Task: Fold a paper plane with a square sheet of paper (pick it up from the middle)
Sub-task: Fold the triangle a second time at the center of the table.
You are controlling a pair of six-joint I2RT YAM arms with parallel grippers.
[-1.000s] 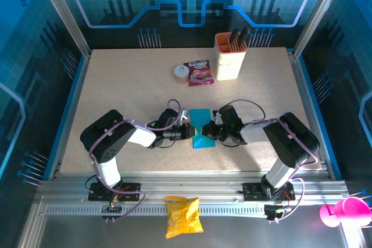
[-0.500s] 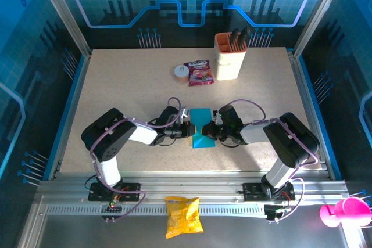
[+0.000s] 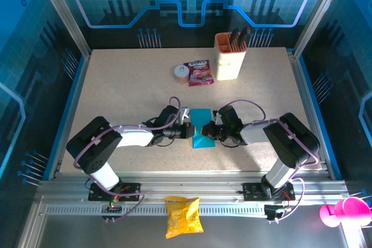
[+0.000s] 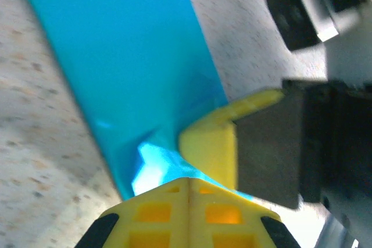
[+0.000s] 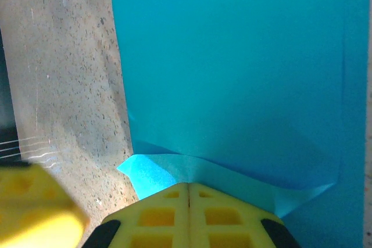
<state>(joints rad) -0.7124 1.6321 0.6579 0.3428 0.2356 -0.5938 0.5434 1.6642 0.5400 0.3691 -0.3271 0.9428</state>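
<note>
Top camera first: the square sheet of paper (image 3: 201, 118) sits on the table (image 3: 116, 85) near the front middle, right between the two arms; the left gripper (image 3: 190, 132) is above its left edge and the right gripper (image 3: 211, 131) on its right edge, both about halfway up; the sheet looks waisted there, wide at both ends and narrow in the middle; the beige holder cup (image 3: 229, 59) and the pink snack packet (image 3: 199, 72) are well apart at the back, so no bother.

Left wrist cam: the left gripper (image 4: 189, 183) has its jaws pressed together with a little puckered bit of the cyan sheet (image 4: 122, 50) below the tips, clear of them; the other arm's yellow finger (image 4: 212, 143) is just across from it; the rest of the sheet lies flat.

Right wrist cam: the right gripper (image 5: 189, 187) is squeezed tight too, pinching a raised pale flap of the sheet (image 5: 232, 56); the paper beyond it is smooth, with a faint crease near the right side.

My take: this is the pick-up from the middle, probably to let the sheet drape into a centre fold; once both hold the sheet, I'd raise both arms together, level and at the same pace; don't pull them apart, because paper this thin will likely tear or slip; the right gripper's bite looks small, so go slow; bring the tips slightly closer so the halves hang evenly.
</note>
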